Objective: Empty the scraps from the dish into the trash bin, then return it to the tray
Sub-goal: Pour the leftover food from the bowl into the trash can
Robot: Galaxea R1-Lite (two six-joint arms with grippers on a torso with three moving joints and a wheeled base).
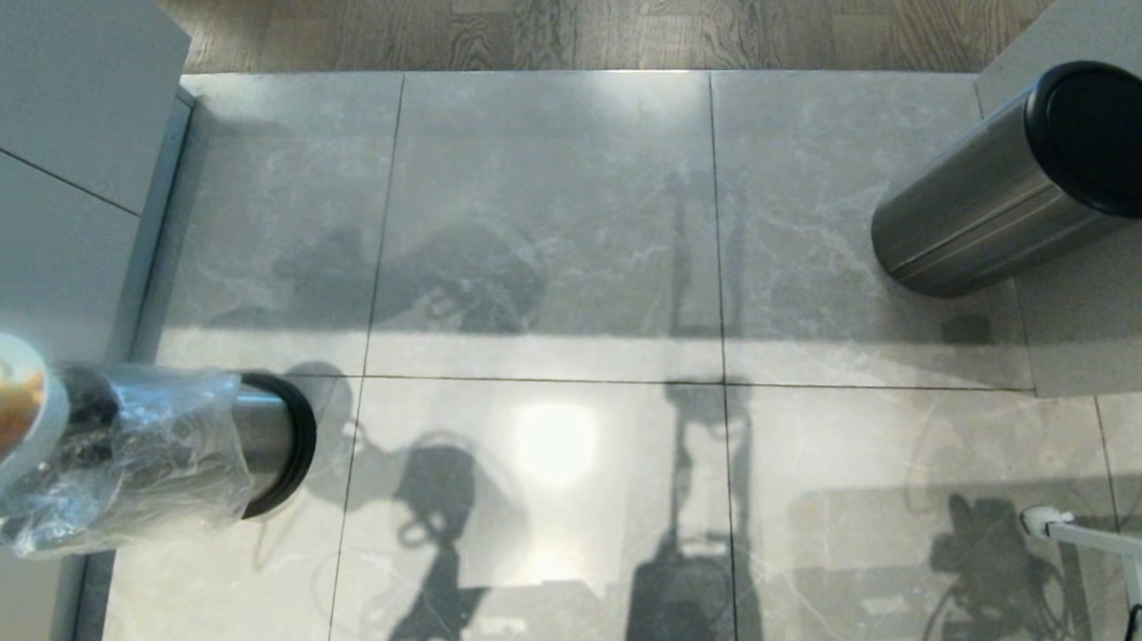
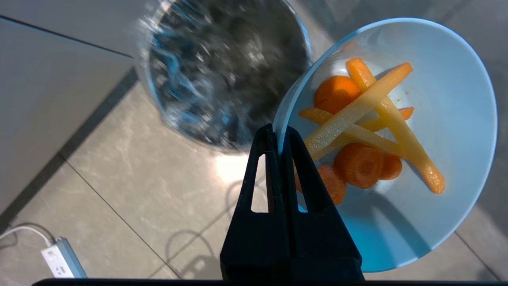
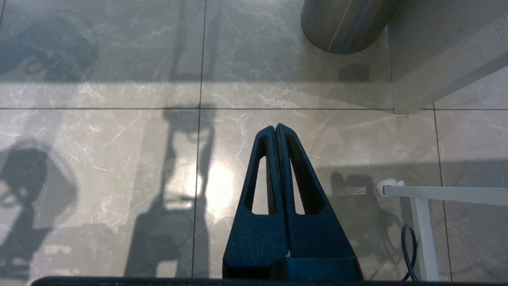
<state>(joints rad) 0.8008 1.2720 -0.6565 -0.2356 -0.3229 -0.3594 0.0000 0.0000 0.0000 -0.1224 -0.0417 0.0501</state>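
While my left gripper [image 2: 278, 133] is pinching the dish [image 2: 397, 159] by its rim beside the trash bin [image 2: 226, 71], scraps [image 2: 361, 123] unspilled, I am centring it over the liner before tipping, right gripper [image 3: 276, 131] idling pressed together.

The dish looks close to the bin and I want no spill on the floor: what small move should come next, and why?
Probably carry the dish a little further over the trash bin before tipping. The left tool pinches its rim, the scraps still lie inside, and in the left wrist view the dish sits beside the bin's lined mouth, not squarely over it.
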